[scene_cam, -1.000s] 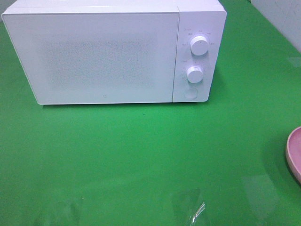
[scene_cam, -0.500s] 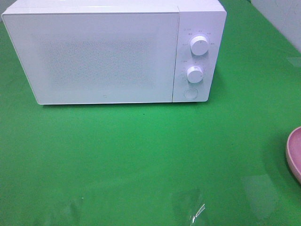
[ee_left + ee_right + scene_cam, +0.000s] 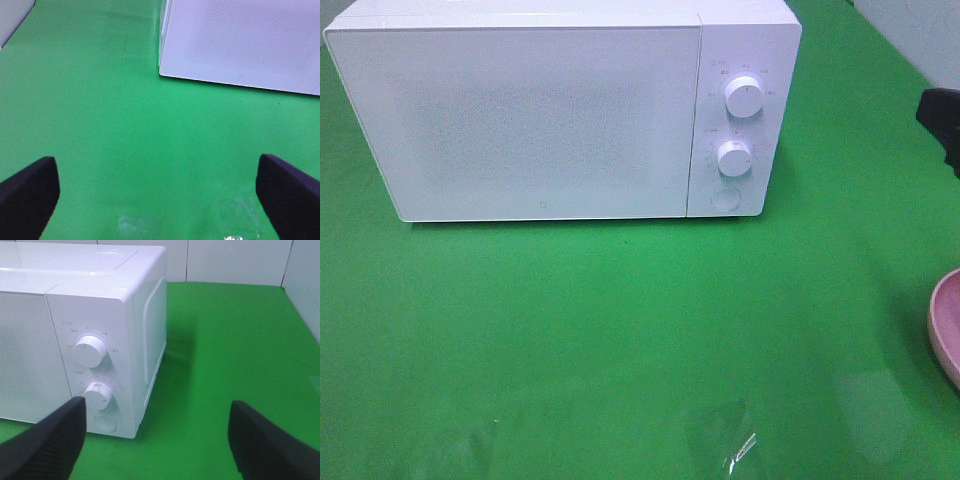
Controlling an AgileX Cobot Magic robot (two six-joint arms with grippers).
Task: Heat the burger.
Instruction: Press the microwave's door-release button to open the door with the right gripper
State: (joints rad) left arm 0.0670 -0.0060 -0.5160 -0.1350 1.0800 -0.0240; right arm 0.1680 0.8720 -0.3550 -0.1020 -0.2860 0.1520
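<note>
The burger is out of view in every frame. Only the left rim of a round pink plate shows, at the right edge of the exterior view. The white microwave stands at the back of the green table with its door shut. My left gripper is open and empty, high over bare green cloth in front of the microwave. My right gripper is also open and empty, facing the microwave's control panel from a distance. A dark part of the right arm shows at the right edge.
Two white knobs and a round button sit on the microwave's right panel. A crinkled clear film lies flat near the table's front edge. A white wall stands behind the table.
A dark part of the right arm has come into the exterior view at its right edge. The microwave and plate have not moved.
</note>
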